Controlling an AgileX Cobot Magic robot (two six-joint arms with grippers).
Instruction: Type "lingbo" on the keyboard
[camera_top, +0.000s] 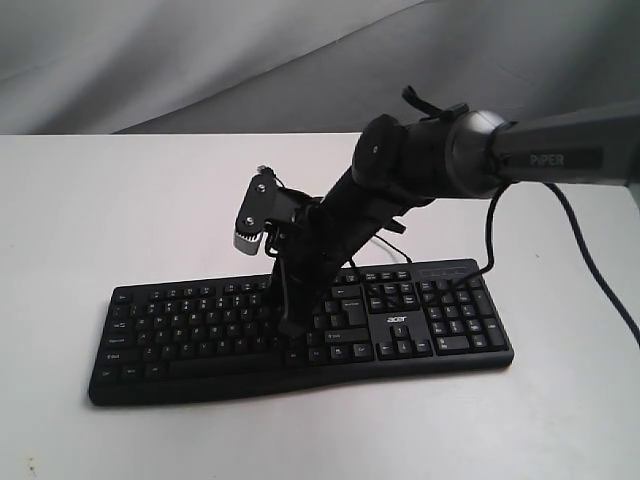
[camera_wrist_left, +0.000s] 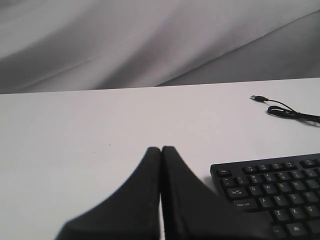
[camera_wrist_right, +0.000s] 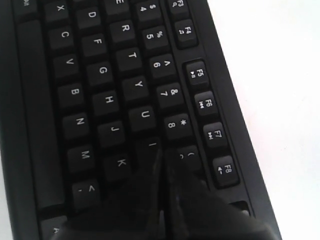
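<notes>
The keyboard (camera_top: 200, 325) lies flat and lengthwise on the white counter (camera_top: 100, 200), close to the near edge and roughly midway between the two side edges, with its number pad toward the right edge. Its white "acer" logo faces up beside the number pad.

The right gripper (camera_wrist_right: 161, 155) has its two black fingers pressed together into a single point. That point sits at the I key (camera_wrist_right: 148, 146), with U and 8 just beside it. Whether the key is pushed down cannot be told. In the exterior view the right arm (camera_top: 540, 150) reaches in from the right edge and slants down over the middle of the keyboard.

The left gripper (camera_wrist_left: 161, 150) also has its fingers together, and it is held nearly level, well above the counter and away to the left of the keyboard, holding nothing. A thin black USB cable (camera_wrist_left: 290, 112) lies loose toward the far edge. Grey cloth (camera_top: 200, 60) hangs behind the counter.
</notes>
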